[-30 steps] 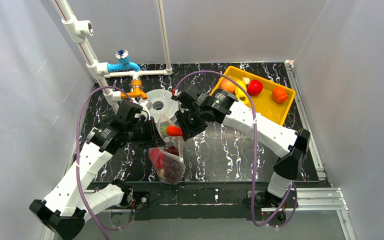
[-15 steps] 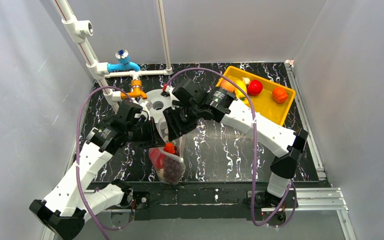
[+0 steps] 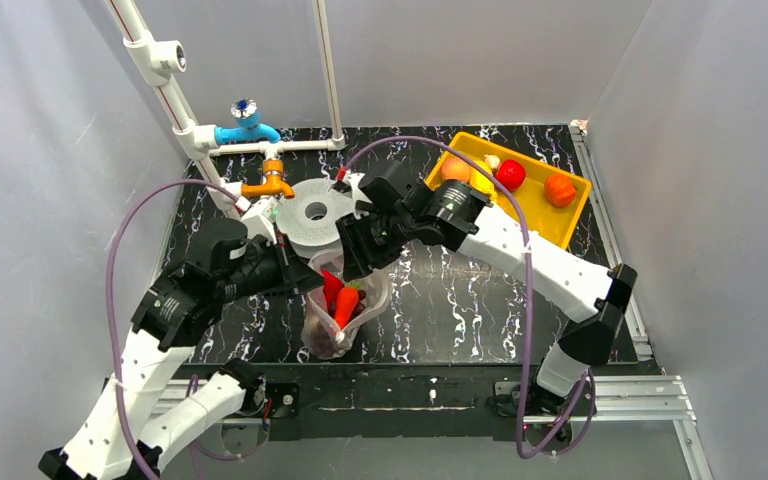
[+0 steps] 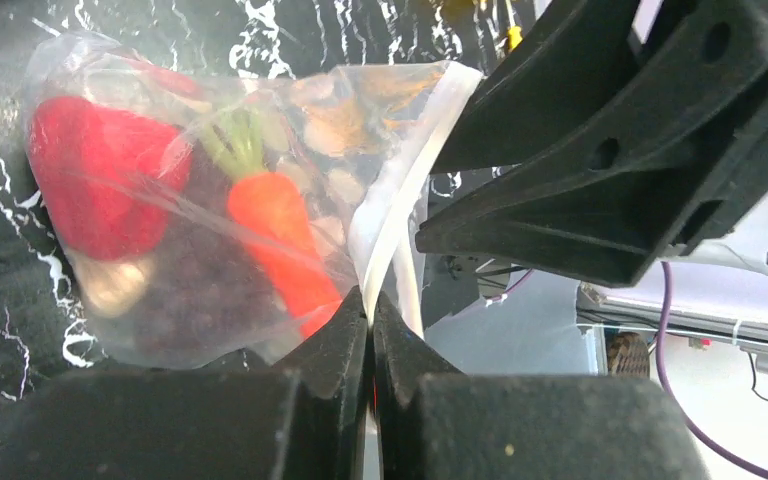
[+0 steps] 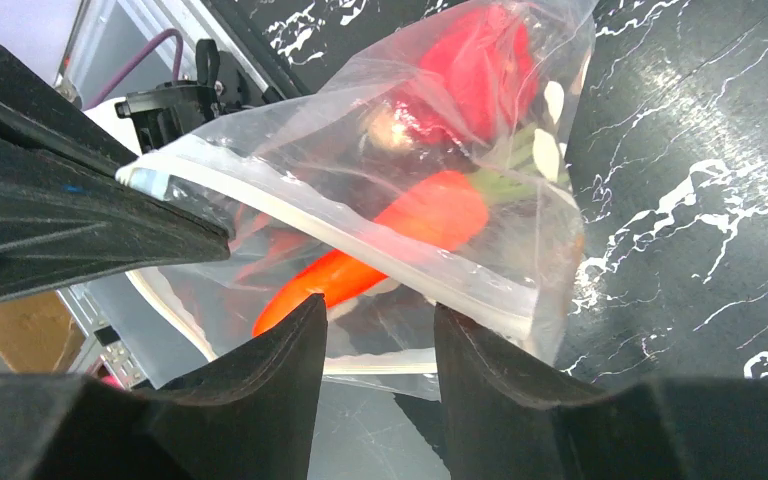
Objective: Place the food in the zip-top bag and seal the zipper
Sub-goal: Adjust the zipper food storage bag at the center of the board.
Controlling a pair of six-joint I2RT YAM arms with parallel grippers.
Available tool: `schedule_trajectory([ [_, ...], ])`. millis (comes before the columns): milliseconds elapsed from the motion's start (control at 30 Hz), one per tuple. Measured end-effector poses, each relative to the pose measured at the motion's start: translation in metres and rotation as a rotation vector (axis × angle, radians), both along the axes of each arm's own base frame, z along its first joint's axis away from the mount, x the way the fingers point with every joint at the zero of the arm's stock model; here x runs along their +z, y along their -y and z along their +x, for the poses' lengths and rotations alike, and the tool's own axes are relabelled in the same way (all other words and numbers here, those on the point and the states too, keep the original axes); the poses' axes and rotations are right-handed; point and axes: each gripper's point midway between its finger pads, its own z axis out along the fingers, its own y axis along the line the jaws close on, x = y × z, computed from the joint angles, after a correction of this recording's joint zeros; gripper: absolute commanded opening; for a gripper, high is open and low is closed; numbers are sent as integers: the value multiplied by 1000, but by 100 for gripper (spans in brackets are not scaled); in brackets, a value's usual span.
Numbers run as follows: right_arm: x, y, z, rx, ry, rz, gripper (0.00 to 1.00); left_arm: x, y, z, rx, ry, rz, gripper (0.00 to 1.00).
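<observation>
The clear zip-top bag (image 3: 345,310) hangs by its mouth above the black marbled table. Inside it lie an orange carrot (image 3: 346,303), a red pepper (image 4: 90,180) and dark purple grapes (image 4: 200,300). My left gripper (image 3: 303,280) is shut on the bag's mouth edge (image 4: 372,305), pinching the pale zipper strip (image 4: 415,170). My right gripper (image 3: 355,262) is open and empty just above the bag's open mouth. In the right wrist view its fingers (image 5: 280,370) straddle the bag's near edge, with the carrot (image 5: 400,235) and the zipper (image 5: 290,215) just beyond them.
A yellow tray (image 3: 540,215) at the back right holds a red apple (image 3: 509,175), an orange fruit (image 3: 560,189) and yellow and orange pieces (image 3: 470,175). A grey spool (image 3: 310,215) lies behind the bag. White pipes with blue (image 3: 245,130) and orange (image 3: 270,185) valves stand at the back left.
</observation>
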Motion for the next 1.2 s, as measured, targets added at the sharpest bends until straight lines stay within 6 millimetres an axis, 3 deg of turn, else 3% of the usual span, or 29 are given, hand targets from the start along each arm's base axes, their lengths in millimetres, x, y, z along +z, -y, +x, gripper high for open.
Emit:
schedule_trajectory([
  [133,9,8,4,-26,33,24,53,-1,1,3,5,-7,4,0],
  [400,17,33,31,-137,96,47,56,-67,4,8,24,-257,131,0],
  [567,10,49,51,-222,77,39,66,-65,3,6,24,-252,127,0],
  [633,-4,63,64,-274,57,9,69,-65,3,6,24,-252,128,0],
  [700,-17,67,64,-293,24,26,72,-65,3,6,24,-253,128,0],
  [867,-79,85,27,-290,-119,-80,74,-66,4,6,23,-254,129,0],
  [933,-94,86,13,-270,-141,-122,73,-66,4,7,23,-256,130,0],
  [1067,-102,83,0,-251,-91,-181,73,-66,4,7,23,-258,130,0],
  [1200,-106,80,13,-298,27,-245,68,-66,4,7,23,-257,129,0],
])
